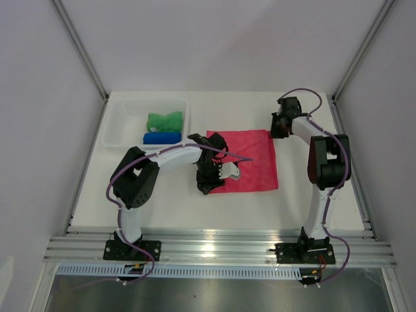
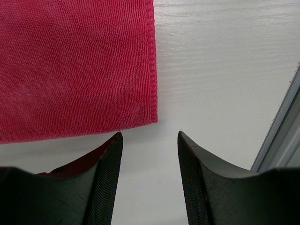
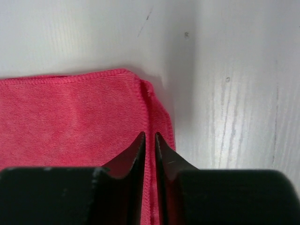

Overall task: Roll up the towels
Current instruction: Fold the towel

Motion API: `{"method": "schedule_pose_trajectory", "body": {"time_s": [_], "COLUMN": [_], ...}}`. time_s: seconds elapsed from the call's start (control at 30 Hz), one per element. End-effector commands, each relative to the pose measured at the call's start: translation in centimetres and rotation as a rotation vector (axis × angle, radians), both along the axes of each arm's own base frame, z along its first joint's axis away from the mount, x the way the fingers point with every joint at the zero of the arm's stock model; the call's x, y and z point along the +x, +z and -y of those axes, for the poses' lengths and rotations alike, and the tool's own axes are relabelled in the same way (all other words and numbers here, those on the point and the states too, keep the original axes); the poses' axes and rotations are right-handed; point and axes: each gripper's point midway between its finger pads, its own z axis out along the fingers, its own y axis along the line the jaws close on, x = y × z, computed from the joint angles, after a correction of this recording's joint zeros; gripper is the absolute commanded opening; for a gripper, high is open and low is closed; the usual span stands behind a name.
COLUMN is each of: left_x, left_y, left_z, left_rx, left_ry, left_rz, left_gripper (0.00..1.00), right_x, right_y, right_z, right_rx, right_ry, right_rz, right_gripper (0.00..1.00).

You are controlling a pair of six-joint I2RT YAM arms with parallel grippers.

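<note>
The pink towel (image 1: 250, 159) lies spread flat on the table's middle. My left gripper (image 1: 209, 185) hangs at its near left corner, open and empty; in the left wrist view the gripper (image 2: 150, 136) is just off the towel's (image 2: 75, 65) corner, over bare table. My right gripper (image 1: 278, 128) is at the towel's far right corner. In the right wrist view the gripper (image 3: 150, 136) is shut to a thin slit over the towel's (image 3: 70, 117) hem, with no cloth lifted. The green towel (image 1: 164, 121) and the blue towel (image 1: 161, 137) lie in the basket.
The white plastic basket (image 1: 117, 127) stands at the far left of the table. An aluminium rail (image 1: 214, 247) runs along the near edge and shows at the right of the left wrist view (image 2: 281, 136). White walls enclose the table.
</note>
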Motion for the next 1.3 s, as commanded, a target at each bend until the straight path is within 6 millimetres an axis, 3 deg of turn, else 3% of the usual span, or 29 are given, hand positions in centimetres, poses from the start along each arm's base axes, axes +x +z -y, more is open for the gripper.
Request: {"method": "schedule_pose_trajectory", "body": {"time_s": [0.0,0.07,0.17,0.27,0.33,0.4,0.43,0.5,0.53,0.57,0.6,0.63,0.67,0.7,0.77,0.87,0.9,1.0,1.1,1.13,1.2,1.23,1.27], "left_x": [0.2,0.0,-0.3,-0.4,-0.8,-1.3,-0.7,-1.8,-1.7,-1.5,-2.0,-1.9,-1.4,-1.6,-1.0,-1.1,-0.3,0.4,0.1,0.1,-0.1,-0.2,-0.3], "left_y": [2.0,1.9,2.1,2.8,3.3,4.0,4.1,3.4,2.8,2.6,1.8,1.6,1.4,0.7,0.2,-0.5,-0.6,-1.9,-2.5,-2.6,-2.8,-2.8,-2.9], "left_z": [0.6,0.5,0.6,0.8,1.0,1.3,1.8,1.5,1.6,1.7,1.2,1.4,1.7,1.4,1.9,1.8,2.2,1.3,0.8,0.8,0.7,0.9,0.9], "left_rx": [-0.051,-0.047,-0.054,-0.072,-0.091,-0.122,-0.145,-0.151,-0.161,-0.167,-0.159,-0.165,-0.175,-0.165,-0.178,-0.181,-0.184,-0.128,-0.113,-0.114,-0.117,-0.128,-0.130], "left_ry": [-0.009,-0.010,-0.022,-0.050,-0.074,-0.146,-0.175,-0.272,-0.293,-0.332,-0.358,-0.376,-0.405,-0.419,-0.444,-0.501,-0.502,-0.525,-0.525,-0.520,-0.503,-0.496,-0.484], "left_rz": [0.027,0.021,0.006,0.004,0.003,0.040,0.091,0.123,0.145,0.175,0.171,0.181,0.209,0.208,0.238,0.251,0.290,0.321,0.312,0.310,0.301,0.299,0.292], "left_gripper": [0.54,0.54,0.54,0.54,0.56,0.63,0.65,0.66,0.66,0.66,0.67,0.67,0.67,0.67,0.67,0.66,0.65,0.62,0.59,0.56,0.51,0.44,0.40], "right_x": [1.2,0.9,1.0,-0.1,-2.0,-4.3,-6.5,-8.5,-9.3,-10.2,-10.5,-9.5,-10.9,-11.1,-11.4,-12.1,-12.5,-13.5,-15.5,-17.0,-18.6,-20.2,-20.4], "right_y": [0.5,-0.4,0.9,2.7,4.8,5.7,6.2,6.7,9.2,8.7,9.6,11.8,12.9,13.8,16.7,17.1,17.4,16.8,13.9,12.0,10.2,8.6,8.1], "right_z": [1.0,1.5,1.7,1.7,2.5,3.4,4.1,4.1,4.0,3.7,3.7,3.6,3.3,3.3,2.5,3.5,3.5,2.4,1.2,0.5,0.0,-0.5,-0.5], "right_rx": [-0.014,-0.018,0.000,-0.006,-0.012,-0.011,-0.016,-0.015,-0.012,-0.023,-0.036,-0.047,-0.049,-0.083,-0.093,-0.106,-0.089,-0.070,-0.146,-0.136,-0.242,-0.247,-0.252], "right_ry": [-0.011,-0.022,-0.016,0.001,-0.016,-0.061,-0.081,-0.051,-0.028,0.034,0.066,0.096,0.143,0.208,0.292,0.343,0.365,0.469,0.718,0.799,1.052,1.171,1.183], "right_rz": [0.020,-0.003,0.006,0.026,0.041,0.018,0.016,0.045,0.128,0.171,0.237,0.375,0.461,0.536,0.693,0.704,0.695,0.675,0.645,0.601,0.644,0.627,0.605], "right_gripper": [0.18,0.30,0.32,0.33,0.34,0.34,0.34,0.34,0.35,0.36,0.37,0.39,0.44,0.45,0.62,0.62,0.62,0.60,0.60,0.60,0.60,0.56,0.55]}}
